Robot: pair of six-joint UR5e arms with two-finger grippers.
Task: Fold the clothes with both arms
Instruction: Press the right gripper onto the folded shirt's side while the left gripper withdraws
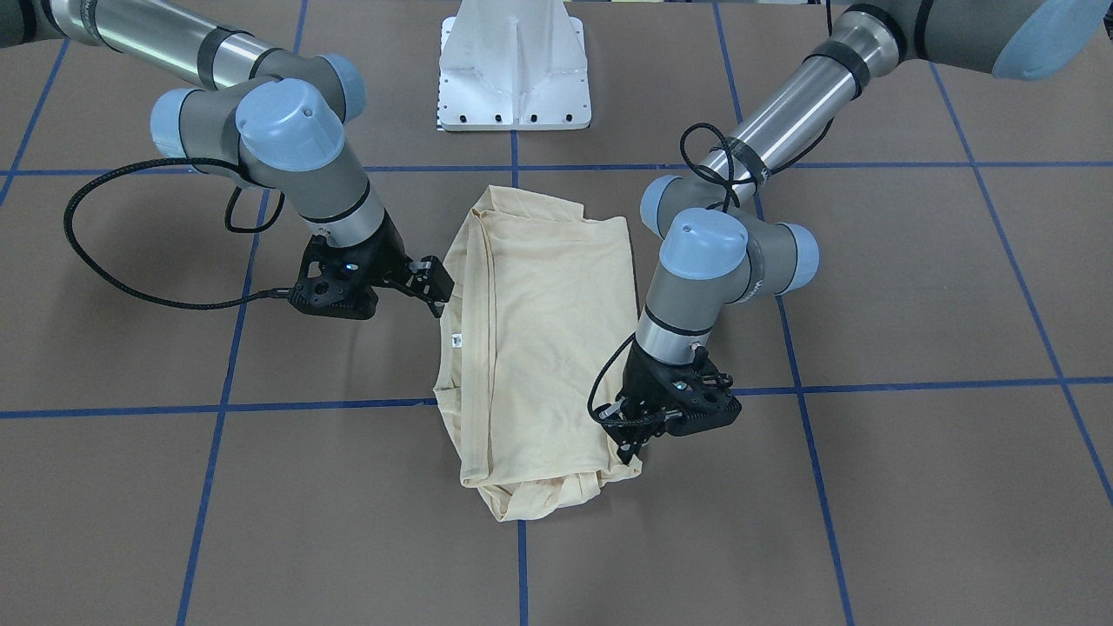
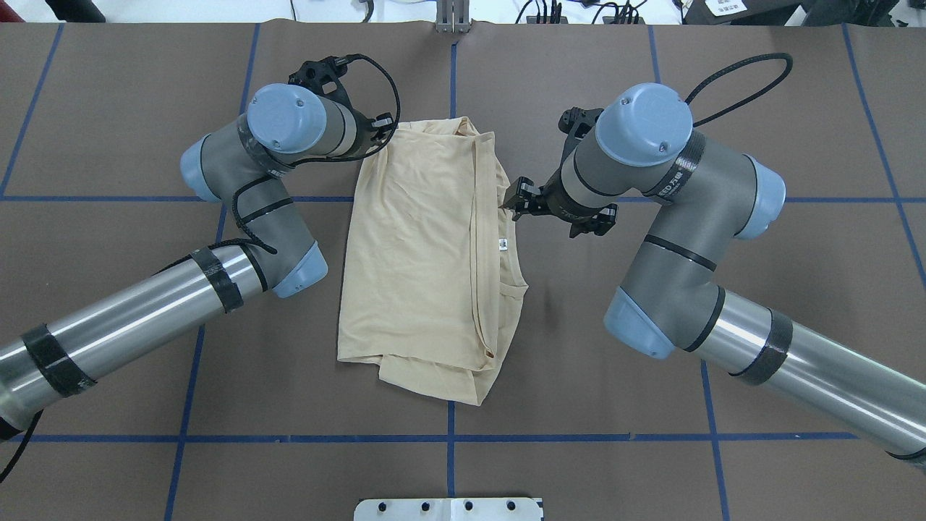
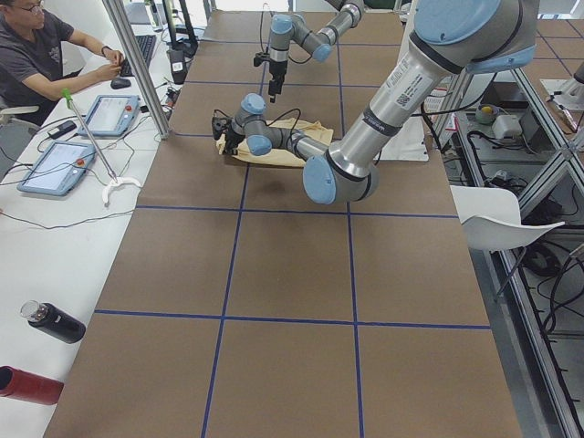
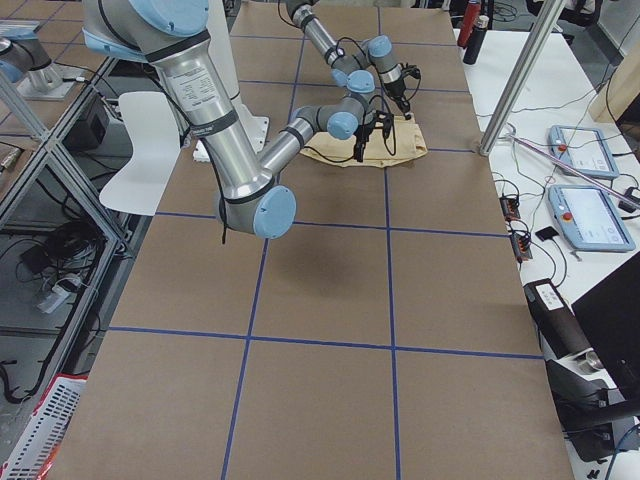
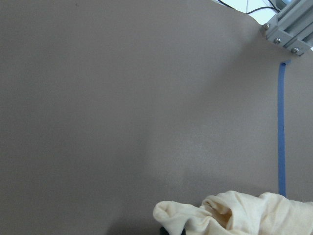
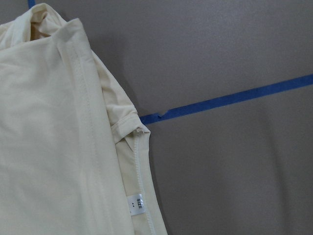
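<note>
The left arm and right arm reach over the brown table from either side of the folded shirt, which lies mid-table between them. The left gripper looks pinched onto a shirt corner. The right gripper hangs empty, jaws apart, just beside the collar edge near the label.

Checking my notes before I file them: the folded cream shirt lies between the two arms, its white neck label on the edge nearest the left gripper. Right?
Not quite. The shirt does lie folded between the left arm and the right arm, but its neck label is on the edge nearest the right gripper, as the overhead exterior view shows.
</note>
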